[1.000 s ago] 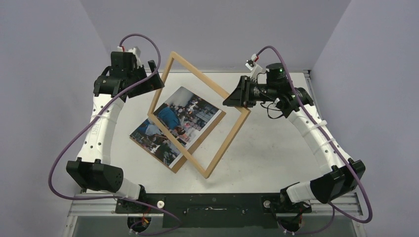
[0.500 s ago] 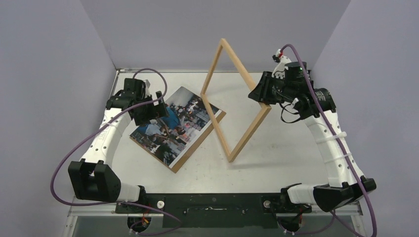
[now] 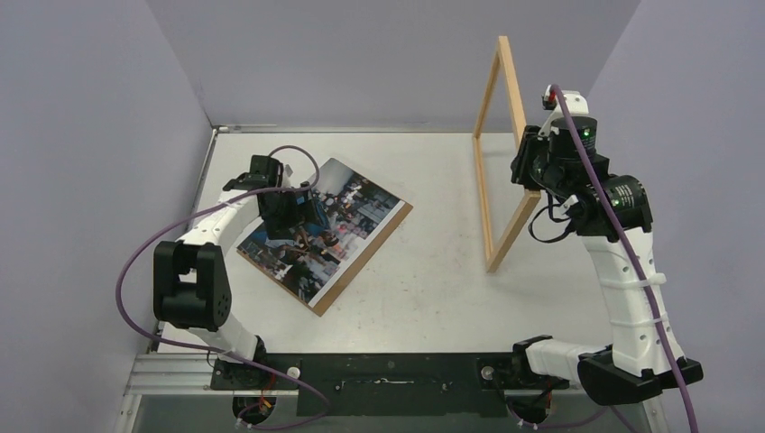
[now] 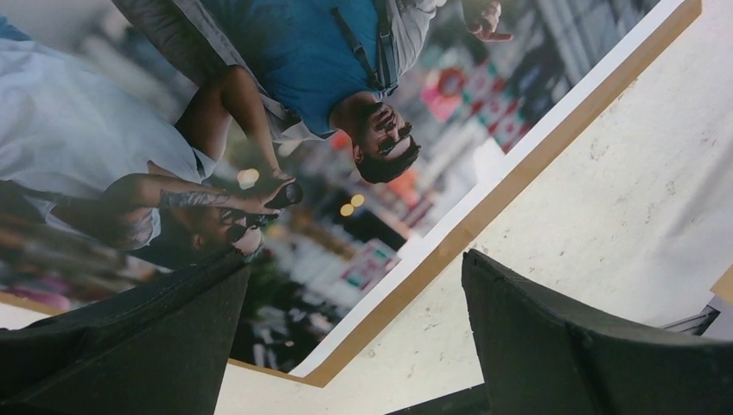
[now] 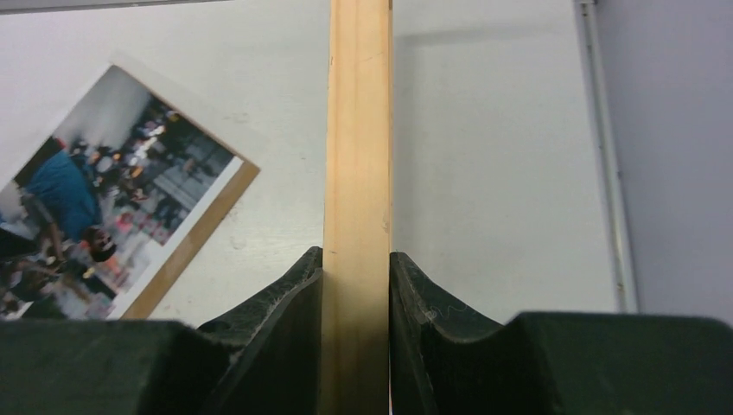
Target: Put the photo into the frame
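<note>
Right gripper (image 5: 356, 258) pinches one bar of the thin light-wood rectangular frame (image 5: 359, 130), holding it upright well right of the glossy street-scene photo (image 3: 361, 203), prob to keep it out of the way. Photo's flat on a brown backing board (image 4: 519, 177). Left gripper (image 4: 354, 258) is over it, jaws spread, nothing held. It's not touching it tbh.

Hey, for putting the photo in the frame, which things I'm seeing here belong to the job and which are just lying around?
Part of the job: glossy colour street-scene photo with its flat brown backing board; thin light-wood rectangular frame, held up by the right gripper; open left gripper above the photo.
Just lying about: white table.
</note>
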You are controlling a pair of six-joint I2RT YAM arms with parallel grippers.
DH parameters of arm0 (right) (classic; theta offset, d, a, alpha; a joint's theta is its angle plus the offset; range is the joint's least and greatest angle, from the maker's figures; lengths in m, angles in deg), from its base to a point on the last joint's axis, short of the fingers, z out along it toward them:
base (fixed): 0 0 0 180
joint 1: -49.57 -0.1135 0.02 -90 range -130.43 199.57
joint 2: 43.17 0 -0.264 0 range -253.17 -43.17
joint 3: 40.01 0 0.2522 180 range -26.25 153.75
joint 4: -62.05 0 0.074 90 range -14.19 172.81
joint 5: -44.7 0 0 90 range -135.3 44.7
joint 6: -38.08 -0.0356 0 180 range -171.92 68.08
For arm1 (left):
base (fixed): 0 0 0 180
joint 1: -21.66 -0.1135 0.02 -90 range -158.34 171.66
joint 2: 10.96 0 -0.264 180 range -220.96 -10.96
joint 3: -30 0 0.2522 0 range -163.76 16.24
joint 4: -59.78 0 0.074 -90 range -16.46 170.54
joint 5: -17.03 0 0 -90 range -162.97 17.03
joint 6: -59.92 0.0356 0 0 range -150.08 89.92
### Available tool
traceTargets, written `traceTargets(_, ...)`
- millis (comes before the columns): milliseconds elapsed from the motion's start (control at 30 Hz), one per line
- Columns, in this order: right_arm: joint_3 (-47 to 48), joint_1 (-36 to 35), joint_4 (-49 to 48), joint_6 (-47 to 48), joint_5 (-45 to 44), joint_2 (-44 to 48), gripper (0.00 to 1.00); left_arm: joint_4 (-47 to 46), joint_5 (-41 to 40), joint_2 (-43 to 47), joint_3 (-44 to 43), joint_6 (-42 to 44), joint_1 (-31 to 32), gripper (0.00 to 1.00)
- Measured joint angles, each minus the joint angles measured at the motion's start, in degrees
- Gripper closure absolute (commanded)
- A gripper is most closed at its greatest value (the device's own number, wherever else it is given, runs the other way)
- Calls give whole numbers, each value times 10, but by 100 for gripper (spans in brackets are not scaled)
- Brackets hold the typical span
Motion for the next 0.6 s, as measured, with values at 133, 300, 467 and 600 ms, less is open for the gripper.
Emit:
traceTargets(133, 0, 0, 15, 28, -69, -4, 100, -16, 10, -18, 9, -3, 0, 8)
traceTargets(300, -5, 0, 20, 55, -137, -15, 100, -30, 17, -31, 9, -4, 0, 8)
traceTargets(467, -7, -12, 27, 73, -187, -48, 100, -34, 17, -37, 9, -4, 0, 8)
traceTargets(600, -11, -57, 27, 83, -231, -80, 100, -34, 17, -41, 9, -5, 0, 9)
